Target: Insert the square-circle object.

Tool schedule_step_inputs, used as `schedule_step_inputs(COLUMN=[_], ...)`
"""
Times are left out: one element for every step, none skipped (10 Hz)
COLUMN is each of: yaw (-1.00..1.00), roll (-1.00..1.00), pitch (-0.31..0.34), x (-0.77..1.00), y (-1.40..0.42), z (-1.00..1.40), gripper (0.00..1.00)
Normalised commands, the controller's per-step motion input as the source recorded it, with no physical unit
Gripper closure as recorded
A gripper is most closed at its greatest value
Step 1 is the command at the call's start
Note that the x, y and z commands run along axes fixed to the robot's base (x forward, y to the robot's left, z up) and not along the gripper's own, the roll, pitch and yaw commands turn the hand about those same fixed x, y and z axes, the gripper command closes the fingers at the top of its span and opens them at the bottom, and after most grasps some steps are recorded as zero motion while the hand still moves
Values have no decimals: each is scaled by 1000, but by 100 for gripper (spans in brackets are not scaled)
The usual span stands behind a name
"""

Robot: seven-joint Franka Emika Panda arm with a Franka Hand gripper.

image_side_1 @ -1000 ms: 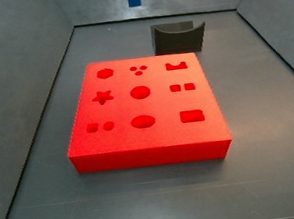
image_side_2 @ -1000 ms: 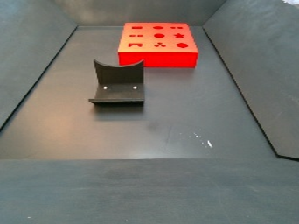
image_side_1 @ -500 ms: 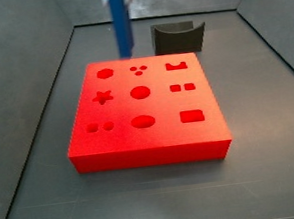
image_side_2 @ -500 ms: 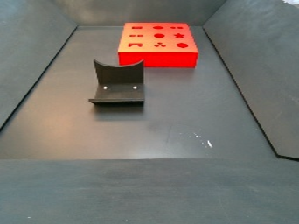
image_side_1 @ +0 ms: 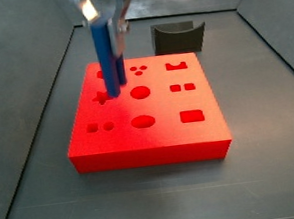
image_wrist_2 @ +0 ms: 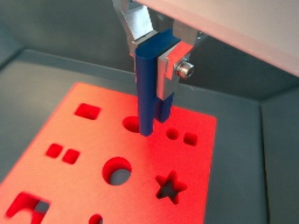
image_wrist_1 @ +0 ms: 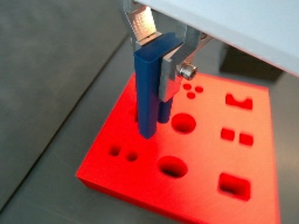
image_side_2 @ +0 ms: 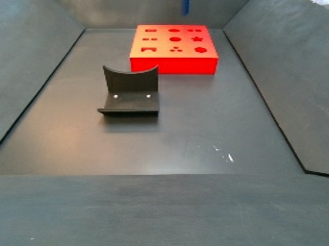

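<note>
The gripper [image_wrist_1: 162, 45] is closed on the top of the square-circle object [image_wrist_1: 149, 87], holding it upright with its lower end hanging just above the red block [image_side_1: 148, 152] directly beneath. Well beyond the gripper, the dark grey curved block [image_side_1: 178, 35] stands on the tabletop [image_side_1: 274, 136].

The dark grey tabletop [image_side_2: 193, 183] carries two things. A red slab [image_side_2: 175, 49] with shaped holes lies flat near the top of the frame, and the fixture [image_side_2: 129, 92] stands left of centre, close in front of it. The tool [image_side_1: 103, 16] hangs above the slab, upper centre.
</note>
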Motion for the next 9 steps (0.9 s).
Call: schedule_step_inputs(yaw=[-917, -940, -1000, -1000, -1000, -963, -914, -869, -789], roll=[29, 9, 0, -6, -54, -177, -220, -267, -353], pitch=[114, 140, 76, 0, -51, -134, -184, -231, -301], x=[-26, -37, -20, 0, 0, 0, 0, -60, -137], y=[-91, 0, 0, 0, 0, -9, -31, -43, -43], z=[-680, -551, -203, 0, 0, 0, -34, -103, -123], gripper=[100, 100, 100, 100, 100, 100, 100, 100, 100])
